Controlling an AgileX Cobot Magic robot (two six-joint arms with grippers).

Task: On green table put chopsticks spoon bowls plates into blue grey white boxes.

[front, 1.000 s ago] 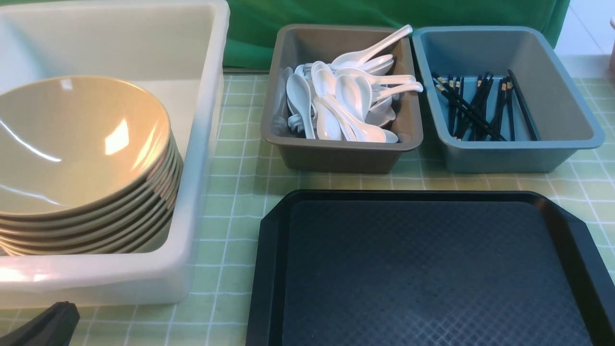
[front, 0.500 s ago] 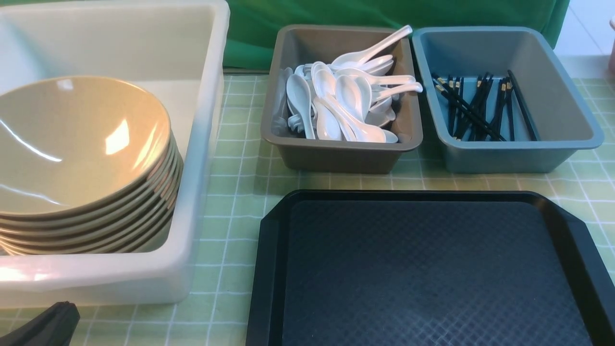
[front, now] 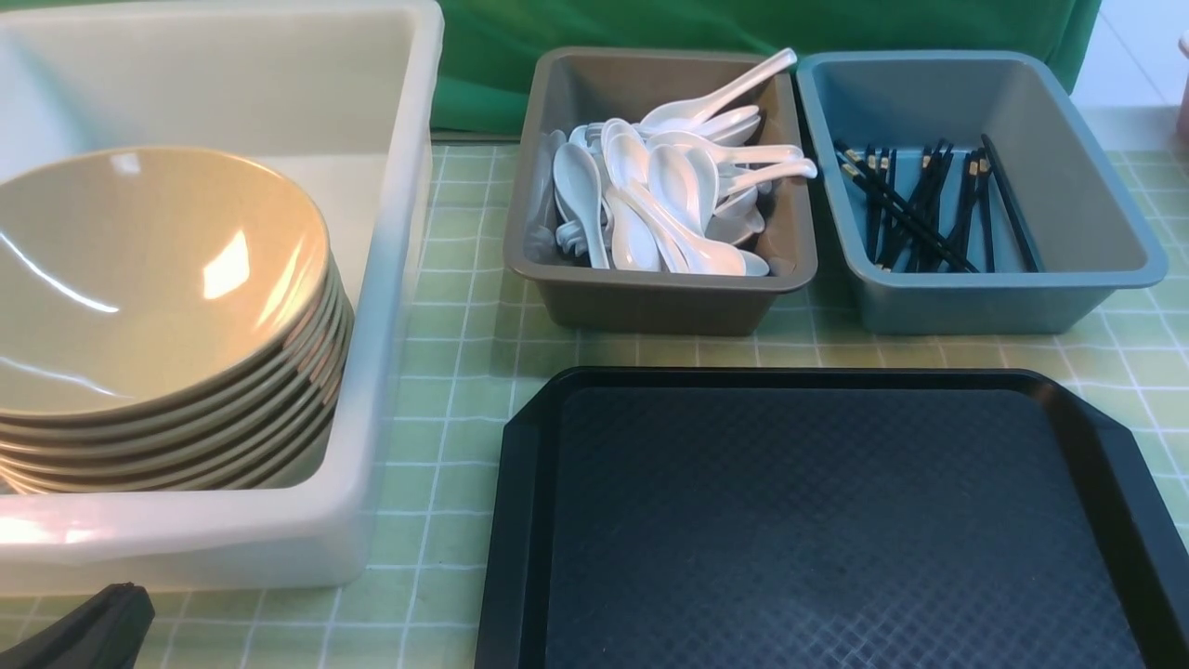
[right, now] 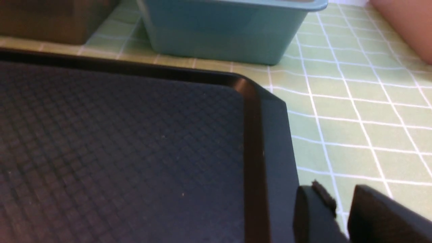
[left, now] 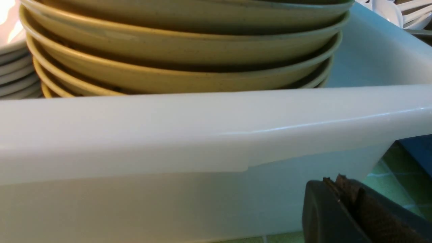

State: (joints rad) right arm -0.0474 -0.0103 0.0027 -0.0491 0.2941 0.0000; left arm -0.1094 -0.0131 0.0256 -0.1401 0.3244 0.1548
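On the green table (front: 446,372) stand three boxes. The large white box (front: 409,279) at the left holds a stack of tan bowls (front: 158,279); beside them, white plates (left: 13,67) lie stacked. In the grey box (front: 650,307) lie several white spoons (front: 650,186), and in the blue box (front: 975,297) several black chopsticks (front: 920,209). My left gripper (front: 121,604) is shut and empty, low by the white box's near wall (left: 202,135). My right gripper (right: 337,192) is open and empty, over the table at the tray's right edge, and is out of the front view.
A black textured tray (front: 817,520) lies bare in front of the grey and blue boxes. A green curtain (front: 743,23) hangs behind the boxes. A pinkish object (right: 405,23) stands to the right of the blue box (right: 222,30).
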